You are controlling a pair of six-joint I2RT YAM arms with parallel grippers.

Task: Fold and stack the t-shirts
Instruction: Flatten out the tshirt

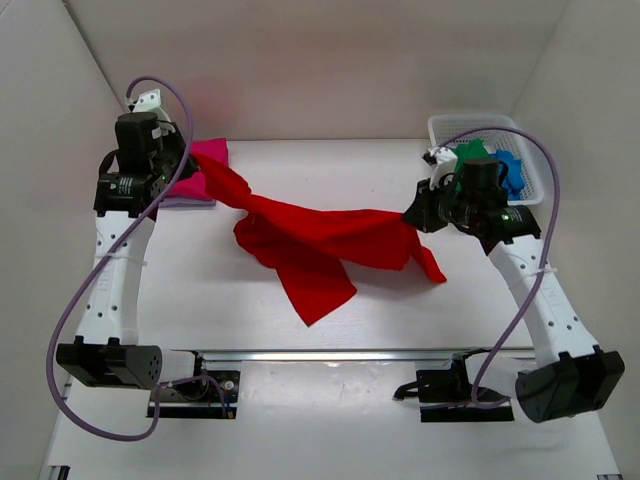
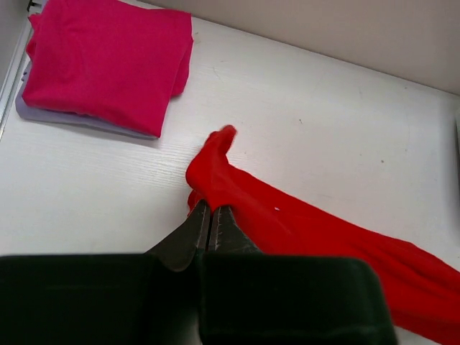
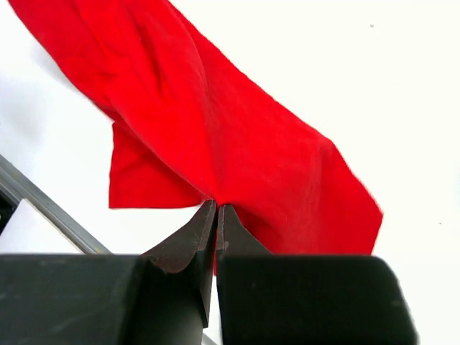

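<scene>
The red t-shirt (image 1: pixel 320 245) ran stretched over the middle of the tabletop (image 1: pixel 340 170), one end pinched in the left pincer (image 2: pixel 210 228) just beside the folded magenta-pink t-shirt (image 2: pixel 108 61), the other pinched in the right pincer (image 3: pixel 215 224) near the white basket (image 1: pixel 450 120) that held the green t-shirt (image 1: pixel 470 150) and blue t-shirt (image 1: pixel 512 170). The step in hand looked like spreading it flat. That would go best with both grips kept tight, level and drawn evenly apart, so the twisted, bunched middle opened before the cloth was lowered onto bare tabletop.
</scene>
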